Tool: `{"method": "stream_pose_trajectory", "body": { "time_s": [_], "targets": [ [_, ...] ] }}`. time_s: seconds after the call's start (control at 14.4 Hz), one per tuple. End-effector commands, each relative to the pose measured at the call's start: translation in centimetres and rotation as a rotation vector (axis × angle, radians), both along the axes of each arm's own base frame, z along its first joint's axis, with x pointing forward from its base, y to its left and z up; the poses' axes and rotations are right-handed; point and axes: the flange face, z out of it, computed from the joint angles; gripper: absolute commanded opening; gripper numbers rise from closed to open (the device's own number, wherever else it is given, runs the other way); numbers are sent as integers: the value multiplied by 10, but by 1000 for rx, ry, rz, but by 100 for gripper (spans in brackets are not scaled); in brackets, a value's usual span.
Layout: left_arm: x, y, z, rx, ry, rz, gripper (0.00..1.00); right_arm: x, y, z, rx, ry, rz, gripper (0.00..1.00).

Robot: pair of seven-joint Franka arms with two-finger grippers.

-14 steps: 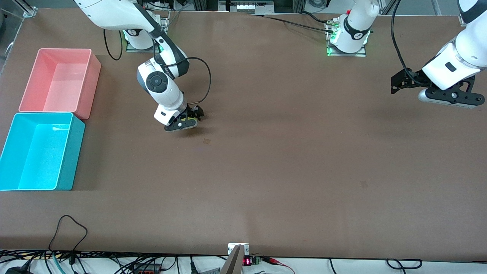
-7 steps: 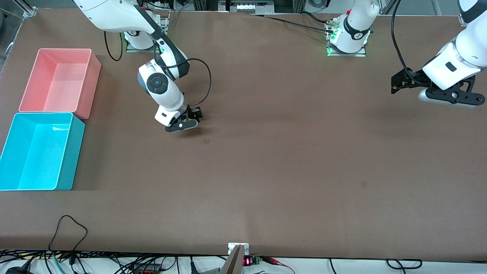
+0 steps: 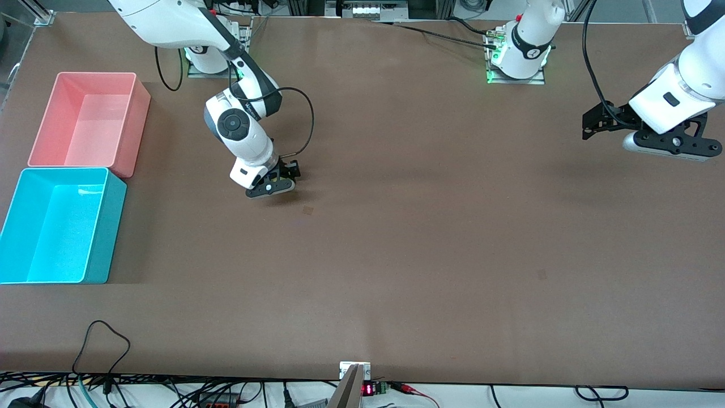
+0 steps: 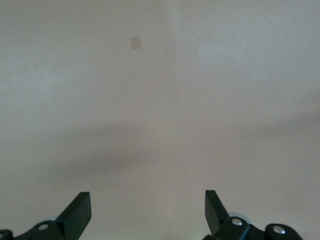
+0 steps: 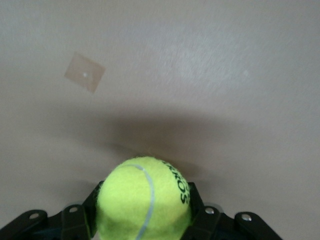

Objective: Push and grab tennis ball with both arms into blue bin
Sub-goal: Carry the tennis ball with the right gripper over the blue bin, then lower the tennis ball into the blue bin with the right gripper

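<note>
— Between which fingers does the tennis ball [image 5: 143, 200] sit?
— Those of the right pincer [image 3: 281, 180], pinching it just above the brown surface [image 3: 396, 238], well apart from the blue bin [image 3: 56, 226].
— And the left pincer [image 3: 589, 126]?
— Spread wide, holding nothing; that arm waits.

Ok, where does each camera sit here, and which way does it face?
Front view: high across the table, facing both arms' bases; shows both arms, blue bin, pink bin.
Left wrist view: on the waiting left arm, looking down at bare table; open left gripper.
Right wrist view: looking down past the right gripper shut on the tennis ball.
Shared: the brown table.
</note>
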Motion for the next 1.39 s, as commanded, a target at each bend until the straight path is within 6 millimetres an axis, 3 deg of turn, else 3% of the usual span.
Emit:
{"method": "stream_pose_trajectory", "body": {
  "time_s": [0.0,0.21,0.28,0.49,0.69,0.76,0.97,1.32],
  "targets": [
    [4,4,5,21,4,-21,100,23,-14,37,-23,-37,-2,0],
    [5,8,4,12,6,-9,100,47,-47,94,-79,-21,-58,0],
    [5,9,4,10,4,-9,100,52,-66,115,-99,-20,-77,0],
    [5,7,6,13,-3,-11,100,69,-144,165,-157,10,-99,0],
    [5,5,11,11,-8,-15,100,88,-227,192,-131,79,-121,0],
    [5,4,12,9,-12,-16,100,92,-266,200,-124,106,-135,0],
    [5,2,12,8,-12,-19,100,95,-358,204,-100,174,-151,0],
    [5,11,10,14,-1,6,100,92,-461,147,-60,248,-157,0]
  ]
}}
